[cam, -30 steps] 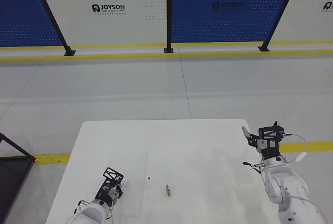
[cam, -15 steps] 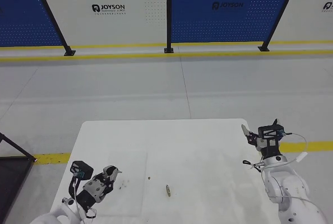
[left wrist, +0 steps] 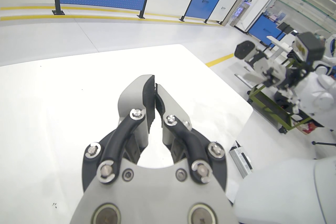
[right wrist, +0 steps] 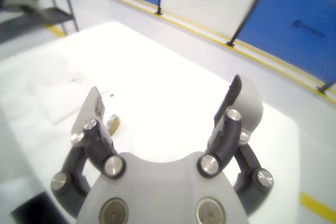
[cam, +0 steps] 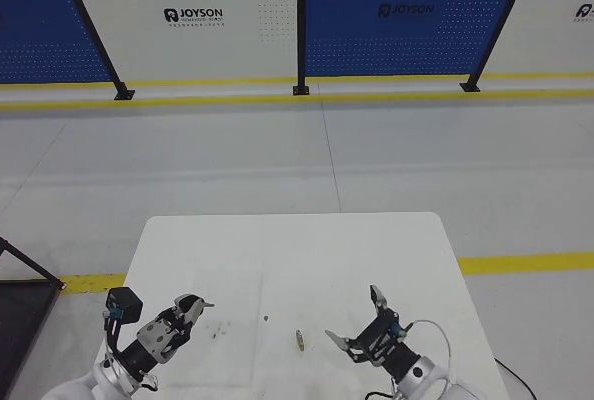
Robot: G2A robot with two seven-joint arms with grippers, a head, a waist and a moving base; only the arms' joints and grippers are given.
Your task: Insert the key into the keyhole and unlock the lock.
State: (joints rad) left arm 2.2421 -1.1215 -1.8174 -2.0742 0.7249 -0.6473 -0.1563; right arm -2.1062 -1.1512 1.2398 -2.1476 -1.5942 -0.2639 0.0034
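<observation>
Lying flat on the smooth white desk (cam: 377, 250), a small oblong brass-coloured piece (cam: 300, 340) (key or lock, I cannot tell) sits between the grippers, nearer the right gripper (right wrist: 165, 84), whose ribbed, black-padded fingers (right wrist: 227, 97) are spread wide. On the left gripper (left wrist: 155, 84), the grey metal fingers (left wrist: 131, 93) are pressed together.

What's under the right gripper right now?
Under the right gripper, bare table. A small brass piece lies beside one finger, which covers part of it in the wrist view. Key or lock, cannot tell.
</observation>
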